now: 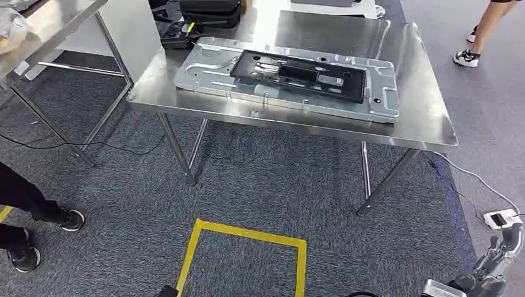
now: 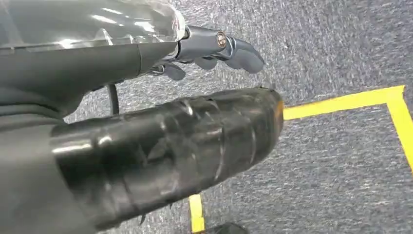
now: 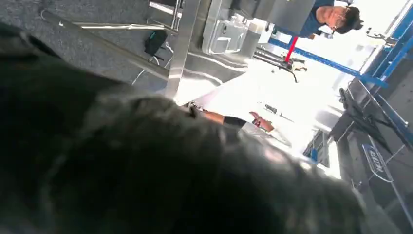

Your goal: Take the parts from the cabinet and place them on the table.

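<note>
Floor: grey carpet with a yellow tape square marked just in front of the table, seemingly a standing spot for the robot.

Table: steel, on thin legs, beyond the tape square. It is the drop-off surface for the task.

Metal tray: large, silver, stamped, lying flat across the middle of the table top, close to the front edge, but it sits stable.

Black panel: flat part resting on top of the metal tray, roughly centred; judged already delivered.

Shelf unit: steel frame at the far left, beside the table; a wrapped item lies on its top.

People: dark shoes at the left edge, another person's leg at the top right.

Left hand: hangs over the carpet near the tape, fingers loosely curled, holding nothing.

Right hand: low at the robot's side; cannot tell whether its fingers are spread or closed.
</note>
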